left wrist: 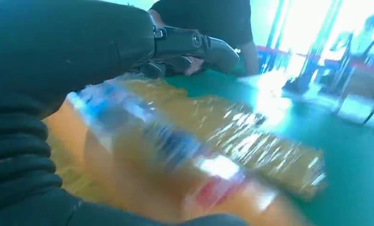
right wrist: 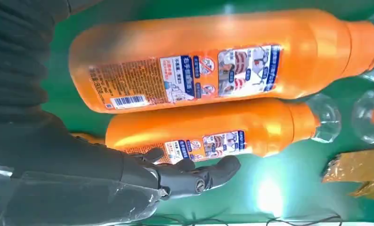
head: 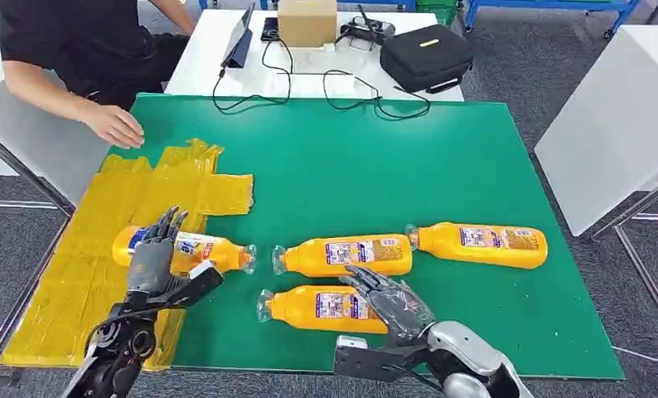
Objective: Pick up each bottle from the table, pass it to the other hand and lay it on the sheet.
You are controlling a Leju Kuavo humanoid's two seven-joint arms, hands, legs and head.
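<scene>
Head view gives you the green table (head: 475, 166) first, with the yellow sheet (head: 77, 274) spread over its left edge. Your left arm rises from below, and the left hand (head: 156, 257) stands over the bottle on the sheet (head: 214, 251), fingers spread upward, palm clear of its body; it does not grip. Your right hand (head: 392, 305) reaches in low, fingers apart, resting over the base end of the nearest bottle (head: 313, 307) without closing on it. Just beyond lies the middle bottle (head: 342, 255), and the far-right bottle (head: 479, 243) lies end to end with it, all on their sides. A person's hand (head: 114, 126) rests at the sheet's far corner. Behind the green surface you have a white table (head: 201, 58) carrying a black case (head: 425, 56), a cardboard box (head: 307, 22) and cables (head: 276, 83).
</scene>
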